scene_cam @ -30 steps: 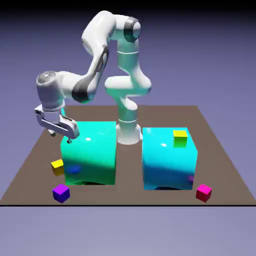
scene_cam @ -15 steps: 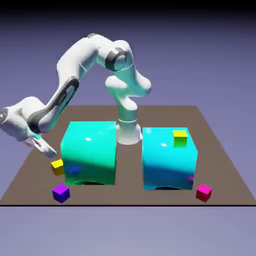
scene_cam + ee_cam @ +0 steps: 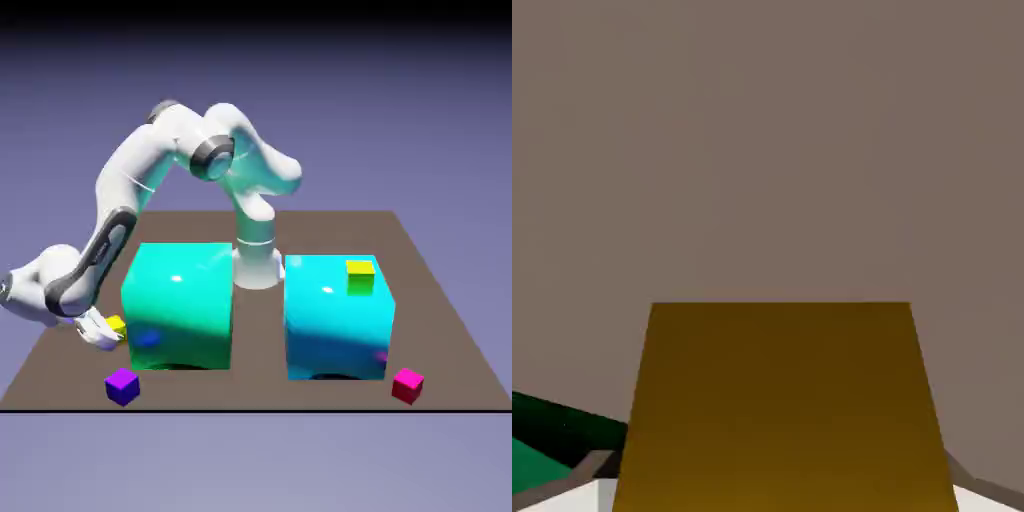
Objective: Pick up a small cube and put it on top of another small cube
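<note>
Exterior view: the arm [image 3: 118, 226] reaches low at the exterior view's left, its end effector [image 3: 97, 328] down at the small yellow cube [image 3: 117, 325], which sits near the left side of the green block [image 3: 182, 310] on the desk [image 3: 262, 392]. In the hand view the end effector is clamped on that cube, whose face fills the space between the tips, while in the exterior view a purple cube [image 3: 123, 386] lies nearer the camera.

The small cube [image 3: 116, 326] is yellow, its neighbour [image 3: 123, 387] purple, the far cube [image 3: 408, 386] pinkish red.
</note>
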Controlling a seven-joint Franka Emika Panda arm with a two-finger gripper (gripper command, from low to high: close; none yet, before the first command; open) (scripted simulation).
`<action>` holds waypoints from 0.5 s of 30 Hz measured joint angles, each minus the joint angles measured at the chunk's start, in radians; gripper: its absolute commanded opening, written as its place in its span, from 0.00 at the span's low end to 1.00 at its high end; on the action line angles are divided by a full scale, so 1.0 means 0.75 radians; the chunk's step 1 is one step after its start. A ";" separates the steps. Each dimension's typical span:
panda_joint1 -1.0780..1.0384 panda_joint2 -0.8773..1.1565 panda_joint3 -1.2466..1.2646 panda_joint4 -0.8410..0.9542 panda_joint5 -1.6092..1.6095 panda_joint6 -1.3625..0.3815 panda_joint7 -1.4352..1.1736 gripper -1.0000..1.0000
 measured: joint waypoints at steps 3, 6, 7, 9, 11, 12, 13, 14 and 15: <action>0.033 0.028 -0.025 0.087 0.161 -0.052 0.174 0.00; 0.065 0.056 -0.049 0.174 0.323 -0.103 0.348 0.00; 0.076 0.065 -0.058 0.202 0.376 -0.121 0.406 0.00; 0.098 0.084 -0.074 0.260 0.484 -0.155 0.522 0.00; 0.120 0.103 -0.090 0.318 0.592 -0.190 0.638 0.00; 0.131 0.112 -0.099 0.347 0.645 -0.207 0.696 0.00; 0.154 0.117 -0.091 0.301 0.659 -0.164 0.681 0.00; 0.178 0.122 -0.084 0.253 0.671 -0.120 0.664 0.00; 0.201 0.126 -0.076 0.204 0.684 -0.075 0.646 0.00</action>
